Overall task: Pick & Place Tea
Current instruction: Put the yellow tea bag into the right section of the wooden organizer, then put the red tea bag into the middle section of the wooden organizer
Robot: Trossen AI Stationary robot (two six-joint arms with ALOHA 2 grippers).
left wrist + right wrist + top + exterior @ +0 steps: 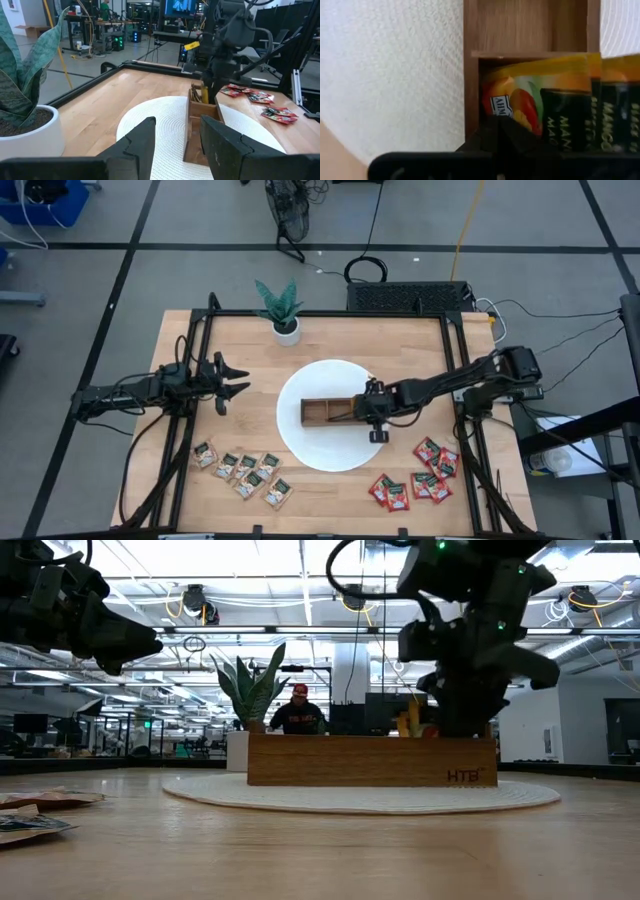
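Right gripper is down at the right-hand end compartment of the wooden tray, which sits on a round white mat mid-table. From its wrist camera, orange-yellow sachets stand on edge in that end compartment, at least two, touching each other; the compartment next to it looks bare wood. The fingers are shut; whether they are pinching a sachet, I cannot tell

Left gripper hangs above the table's left side, well apart from the tray, fingers partly open with nothing between them

Red sachets lie flat near the front right corner, about eight, loosely scattered in two clumps. Beige sachets lie near the front left, about seven, some overlapping

One potted plant in a white pot stands at the back edge. One person is seated in the room beyond the table
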